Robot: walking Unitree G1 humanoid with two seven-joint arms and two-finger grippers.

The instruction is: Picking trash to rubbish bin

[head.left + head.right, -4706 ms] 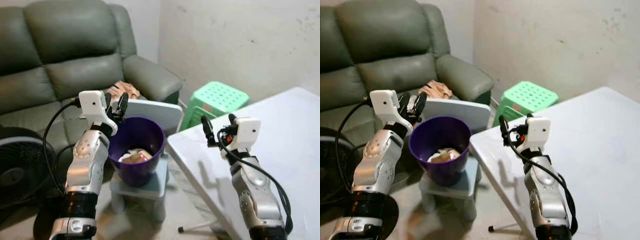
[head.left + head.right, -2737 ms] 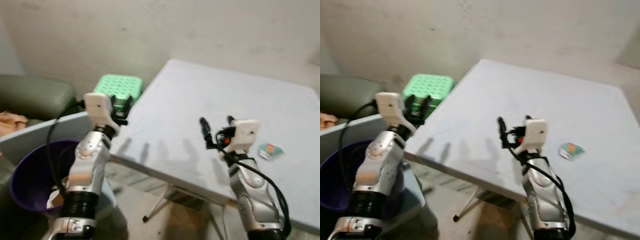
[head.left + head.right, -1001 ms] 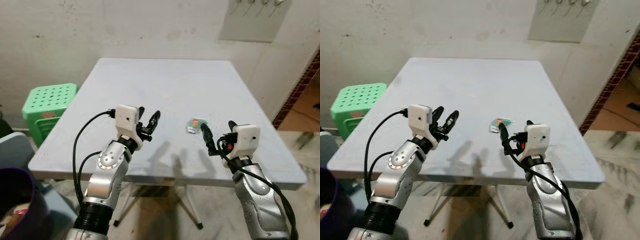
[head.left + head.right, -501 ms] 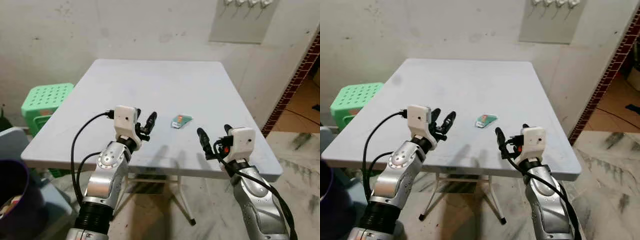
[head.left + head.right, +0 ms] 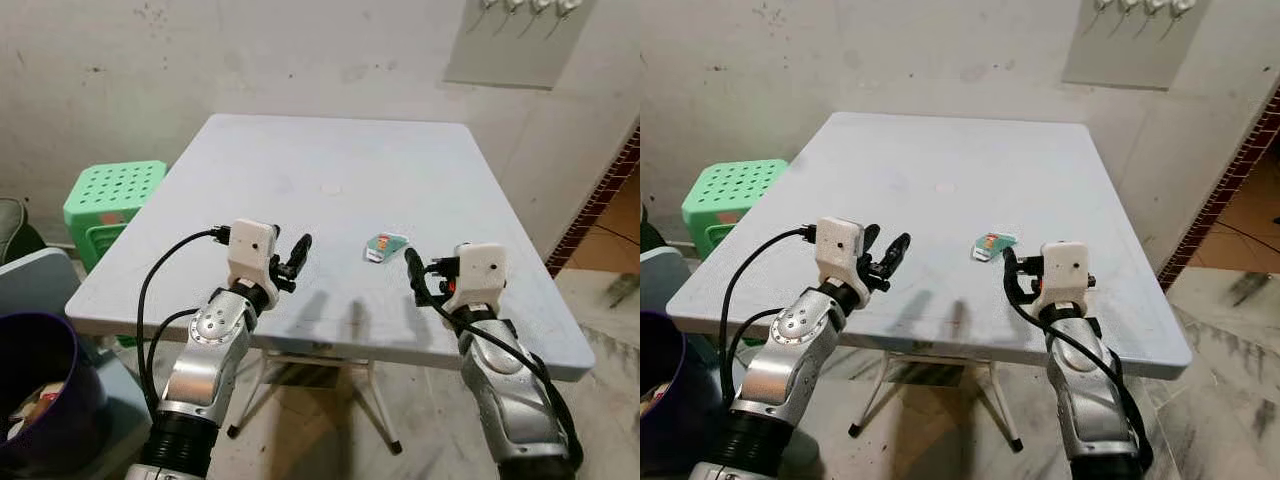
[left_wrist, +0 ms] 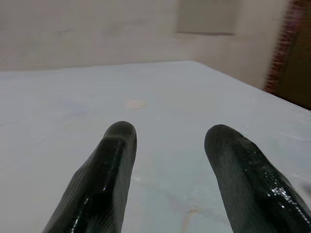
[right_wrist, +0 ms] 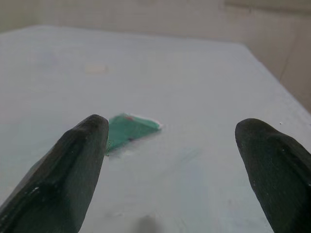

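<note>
Wrapper (image 5: 383, 245) flat on table (image 5: 330, 150); green stool (image 5: 113, 195) & bin (image 5: 35, 390) left.

The wrapper (image 5: 382, 246) is showing green with a bit of orange on the pale grey counter (image 5: 330, 150); the stool (image 5: 112, 195) is looking green, the bin (image 5: 35, 400) purple.

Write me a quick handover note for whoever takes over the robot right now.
Left gripper: open, holding nothing, raised over the near edge of the table.
Right gripper: open, holding nothing, aimed at the green wrapper lying just ahead of it on the table.
Purple bin: on a low chair at the robot's left, with some trash already inside.
Left to do: grasp the wrapper, carry it to the bin and drop it in.
</note>
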